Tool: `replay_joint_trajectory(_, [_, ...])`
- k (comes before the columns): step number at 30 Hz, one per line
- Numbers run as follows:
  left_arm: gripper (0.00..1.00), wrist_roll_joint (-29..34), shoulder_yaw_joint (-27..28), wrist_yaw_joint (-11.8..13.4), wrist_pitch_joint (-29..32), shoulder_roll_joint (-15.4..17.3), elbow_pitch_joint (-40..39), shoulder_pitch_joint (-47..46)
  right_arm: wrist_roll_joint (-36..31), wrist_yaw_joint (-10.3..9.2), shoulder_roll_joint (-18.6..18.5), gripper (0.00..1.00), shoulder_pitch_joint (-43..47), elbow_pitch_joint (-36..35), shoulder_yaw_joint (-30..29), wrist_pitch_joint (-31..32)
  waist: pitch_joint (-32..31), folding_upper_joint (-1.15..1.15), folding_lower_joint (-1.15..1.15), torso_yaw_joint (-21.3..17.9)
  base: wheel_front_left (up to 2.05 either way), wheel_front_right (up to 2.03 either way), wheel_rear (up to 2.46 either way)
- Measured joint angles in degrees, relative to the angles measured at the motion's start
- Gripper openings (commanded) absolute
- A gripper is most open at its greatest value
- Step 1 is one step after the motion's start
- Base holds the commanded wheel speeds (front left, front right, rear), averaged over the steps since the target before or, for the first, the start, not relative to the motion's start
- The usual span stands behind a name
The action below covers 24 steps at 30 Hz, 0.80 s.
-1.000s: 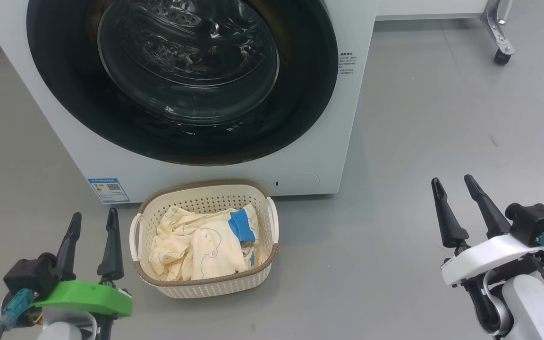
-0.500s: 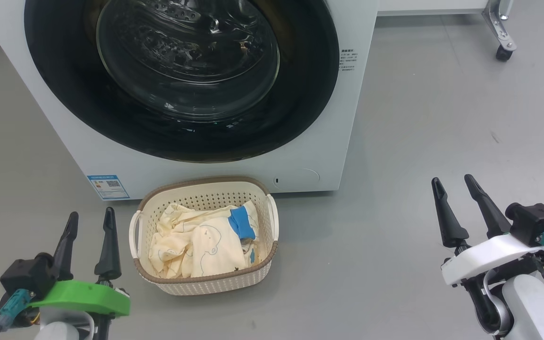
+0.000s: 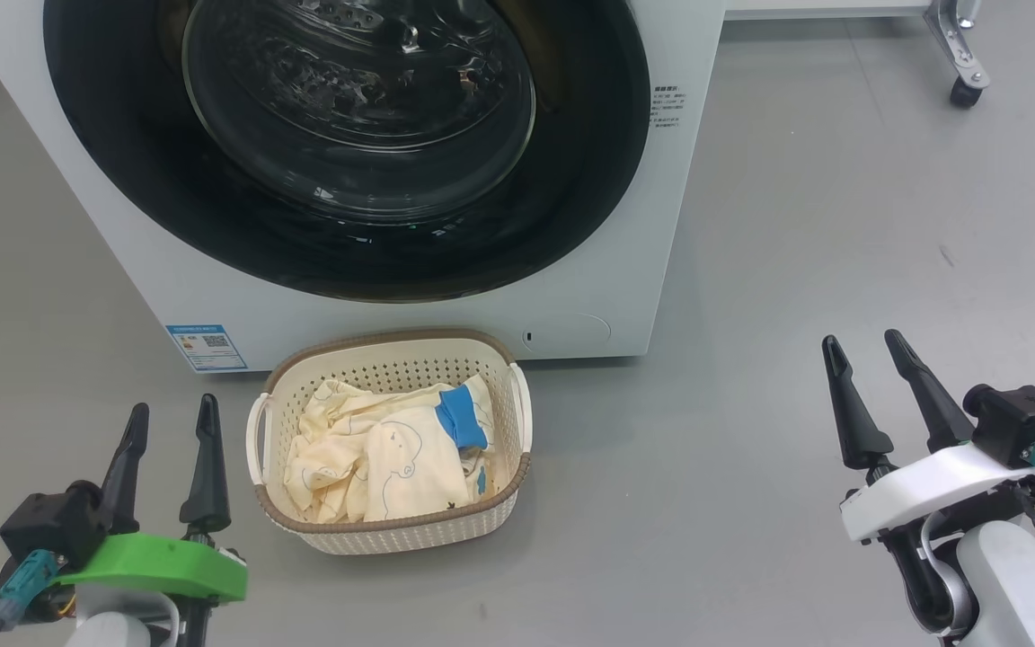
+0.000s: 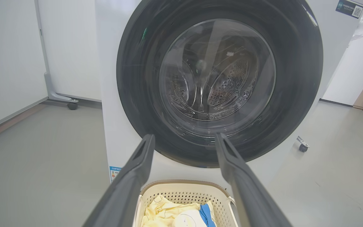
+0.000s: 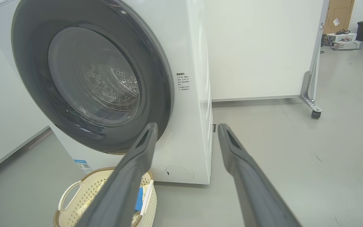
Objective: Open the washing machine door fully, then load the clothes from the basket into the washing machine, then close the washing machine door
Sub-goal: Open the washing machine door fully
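— What had changed since a second before?

— Very little. The whole head view had slid: the washing machine (image 3: 634, 261) and the basket (image 3: 392, 338) sat slightly higher in it, and the castor (image 3: 966, 92) at the top right had shifted too. That was the camera moving, not the things. Both grippers kept almost the same places in the view.

— Where was the basket, and how did it lie?

— On the grey floor (image 3: 796, 270), just in front of the machine's foot, below the washing machine door (image 3: 356, 135) and to the right of the blue sticker (image 3: 206, 346). It stood upright, open side up. Its long axis seemed to run side to side along the machine's front, with a handle at each end. The clothes (image 3: 383, 463) lay crumpled inside, the blue cuff (image 3: 462, 418) toward the right.

— And the door?

— Shut flat against the front, with its glass bowl facing the robot.

— The grippers?

— The left gripper (image 3: 172, 406) hung at the lower left, just beside the basket's left handle but apart from it. Its fingers (image 4: 131, 183) were spread wide and pointed at the machine. The right gripper (image 3: 861, 340) was well off to the right above bare floor, equally wide. Neither one held or touched anything.
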Motion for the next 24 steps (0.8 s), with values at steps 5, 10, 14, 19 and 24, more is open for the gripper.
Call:
replay_joint_trajectory(5, [1.0,0.0,-0.2,0.0,0.0,0.0,-0.1,0.0,0.0,0.0,-0.2,1.0,0.0,-0.4,-0.5,0.0,0.5,0.0,0.0,0.1,0.0,0.0,0.0])
replay_joint_trajectory(10, [1.0,0.0,-0.2,0.0,0.0,0.1,-0.4,0.0,0.0,0.0,-0.7,1.0,-1.1,-0.6,-0.9,0.0,1.5,0.0,0.0,0.4,0.0,0.0,0.0])
replay_joint_trajectory(14, [1.0,0.0,-0.3,0.0,0.0,0.2,-0.7,-0.1,0.0,0.0,-1.0,1.0,-2.5,-1.0,-1.7,-0.2,2.3,0.0,0.0,0.6,0.0,0.0,0.0])
replay_joint_trajectory(19, [1.0,0.0,-0.6,0.0,0.0,0.3,-0.8,-0.2,0.2,0.0,-1.4,1.0,-4.0,-1.3,-2.6,-0.2,3.1,0.0,0.0,0.7,0.0,0.0,0.0])
replay_joint_trajectory(24, [1.0,0.0,-1.5,0.0,0.0,0.6,-1.2,-1.2,0.9,0.0,-2.4,1.0,-6.1,-1.4,-4.3,-0.2,4.4,0.0,0.0,1.0,0.0,0.0,0.0])
